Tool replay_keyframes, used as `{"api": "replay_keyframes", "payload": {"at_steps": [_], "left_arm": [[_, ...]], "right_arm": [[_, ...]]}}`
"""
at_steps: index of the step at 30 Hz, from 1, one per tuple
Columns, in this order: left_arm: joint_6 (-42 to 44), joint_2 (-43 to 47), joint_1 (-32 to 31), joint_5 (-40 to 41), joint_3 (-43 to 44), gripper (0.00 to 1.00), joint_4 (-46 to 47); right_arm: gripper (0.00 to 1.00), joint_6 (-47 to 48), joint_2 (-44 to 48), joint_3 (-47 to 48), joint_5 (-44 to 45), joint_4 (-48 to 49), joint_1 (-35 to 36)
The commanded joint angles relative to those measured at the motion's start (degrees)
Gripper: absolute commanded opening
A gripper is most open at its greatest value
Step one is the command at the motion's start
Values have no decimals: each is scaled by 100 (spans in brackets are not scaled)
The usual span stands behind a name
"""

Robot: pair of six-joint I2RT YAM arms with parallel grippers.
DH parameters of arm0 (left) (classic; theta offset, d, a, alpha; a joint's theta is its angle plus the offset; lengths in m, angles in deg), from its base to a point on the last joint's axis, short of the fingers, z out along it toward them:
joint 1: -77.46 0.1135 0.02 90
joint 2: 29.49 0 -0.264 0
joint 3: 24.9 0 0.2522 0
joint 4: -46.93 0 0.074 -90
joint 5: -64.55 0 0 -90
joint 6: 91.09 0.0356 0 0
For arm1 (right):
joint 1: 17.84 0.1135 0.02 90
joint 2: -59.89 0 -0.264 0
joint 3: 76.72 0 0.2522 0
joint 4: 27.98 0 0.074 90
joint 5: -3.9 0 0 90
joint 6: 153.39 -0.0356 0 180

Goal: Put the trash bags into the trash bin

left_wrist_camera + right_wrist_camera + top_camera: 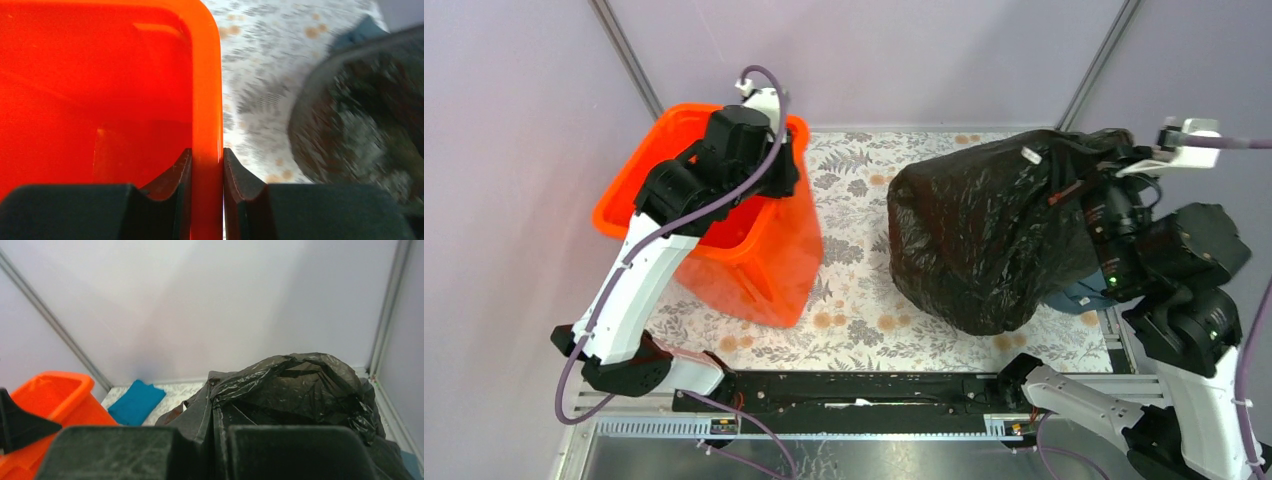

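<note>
Left side: the left hand (206, 159) is pinching the right-hand wall of the bin (762, 262) just below the rim, one finger inside and one outside. The bin stands at the left of the desk (854, 205) and appears tipped rather than square on its base, and nothing can be seen inside it. Centre right: the bag (984, 230) bulks on the desk, well apart from the bin, and whether its base rests there or hangs cannot be told. Far right: the right hand (216, 432) is pressed together on a fold of the bag's film near its top. A grey-blue cloth (1079, 296) shows beneath the bag, and a teal cloth (137, 401) lies by the back wall. Assessment: both grips are made, the bin is being moved and the transfer is not yet begun. The next move calls for carrying the bag left over the open mouth, then lowering and feeding it in, since it looks larger than the opening. The left hand sits on the rim nearest the bag and may obstruct. Markings: no brand, label or writing is legible on any item.
</note>
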Motion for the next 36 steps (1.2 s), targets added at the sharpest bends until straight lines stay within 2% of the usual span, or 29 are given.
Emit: {"api": "replay_keyframes", "payload": {"at_steps": [1,6,9,14,18,23,25,27,30,36], "left_arm": [[-223,-268,-807,-630,537,0,1123],[-436,-917,-1644,-491,682,0,1504],[-527,-1197,-1941,-517,721,0,1702],[-612,-1482,-2111,-1317,820,0,2044],[-632,-1540,-2107,-1313,802,1,2037],[-460,-1165,-2102,-1137,663,59,2100],[-352,-922,-2102,-1112,601,75,2130],[-225,-632,-2101,-1071,473,83,2152],[-68,1,-2102,-808,77,89,2214],[-42,1421,-2101,-119,-1188,97,2487]], "right_arm": [[0,439,119,452,479,436,35],[0,641,-40,1050,510,377,35],[0,877,-157,1480,527,334,35],[0,1376,-381,1995,548,617,35],[0,1972,-571,2129,869,1076,35],[0,2702,-858,2183,1162,1584,35],[0,3064,-1017,2198,1205,1902,35],[0,3404,-1224,2180,1115,2415,35],[0,3606,-1677,2387,673,3024,36],[0,2481,-3333,4476,-1007,2828,35]]}}
